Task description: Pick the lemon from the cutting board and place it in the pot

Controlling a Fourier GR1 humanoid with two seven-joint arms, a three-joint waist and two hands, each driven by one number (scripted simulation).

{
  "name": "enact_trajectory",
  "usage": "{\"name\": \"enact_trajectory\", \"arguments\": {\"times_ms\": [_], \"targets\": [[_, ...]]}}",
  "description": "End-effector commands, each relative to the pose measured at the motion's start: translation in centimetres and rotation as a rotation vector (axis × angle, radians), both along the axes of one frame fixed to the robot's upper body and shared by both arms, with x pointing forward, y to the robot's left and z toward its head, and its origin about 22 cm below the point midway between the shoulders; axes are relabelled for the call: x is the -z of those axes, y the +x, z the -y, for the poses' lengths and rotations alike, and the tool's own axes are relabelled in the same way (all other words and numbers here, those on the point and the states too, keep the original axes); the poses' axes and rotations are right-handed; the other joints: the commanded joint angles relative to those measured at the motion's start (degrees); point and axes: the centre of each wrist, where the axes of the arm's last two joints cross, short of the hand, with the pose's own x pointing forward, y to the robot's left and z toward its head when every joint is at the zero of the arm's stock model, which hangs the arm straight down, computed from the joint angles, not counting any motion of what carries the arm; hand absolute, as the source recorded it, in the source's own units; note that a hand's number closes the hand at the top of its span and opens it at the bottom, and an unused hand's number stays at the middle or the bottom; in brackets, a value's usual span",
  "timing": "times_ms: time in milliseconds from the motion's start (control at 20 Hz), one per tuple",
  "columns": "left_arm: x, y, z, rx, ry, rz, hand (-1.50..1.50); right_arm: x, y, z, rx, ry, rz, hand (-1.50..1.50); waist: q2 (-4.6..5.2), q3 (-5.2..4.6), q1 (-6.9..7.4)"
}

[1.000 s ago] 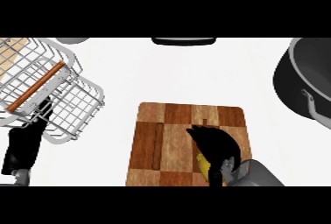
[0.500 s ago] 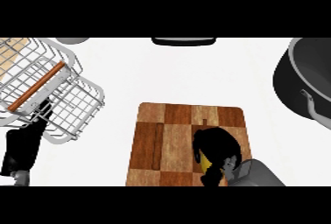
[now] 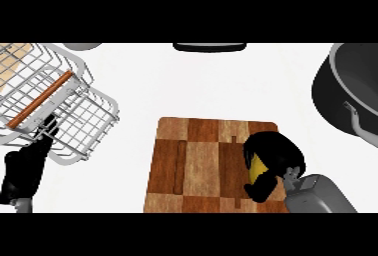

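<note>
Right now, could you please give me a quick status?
Right hand curled round lemon just above board. Left hand open at lower left. Nothing between board and pot.

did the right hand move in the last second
Yes: the right hand has shifted right, to the board's right edge, fingers curled round the lemon.

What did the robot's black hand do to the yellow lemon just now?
The right hand curled its fingers round the yellow lemon on the brown wooden cutting board, taking hold. The board, dark grey pot and left hand stayed put.
</note>
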Motion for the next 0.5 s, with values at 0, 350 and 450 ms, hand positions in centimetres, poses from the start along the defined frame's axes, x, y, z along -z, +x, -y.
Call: {"name": "enact_trajectory", "arguments": {"times_ms": [0, 350, 450], "targets": [[-1.1, -0.5, -0.6, -0.008, 0.001, -0.011, 0.00, -1.5, 1.6, 2.9, 0.095, 0.034, 0.084, 1.50, 0.02, -0.06, 0.20], [0.2, 0.3, -1.3, -0.018, 0.003, -0.017, 0.00, -3.6, 1.0, 3.7, 0.142, -0.051, 0.396, 1.50, 0.02, -0.10, -0.21], [0.2, 0.8, -0.6, -0.029, -0.011, -0.012, 0.00, -7.4, -0.4, 3.7, 0.149, -0.065, 0.516, 1.50, -0.22, -0.14, -1.03]]}}
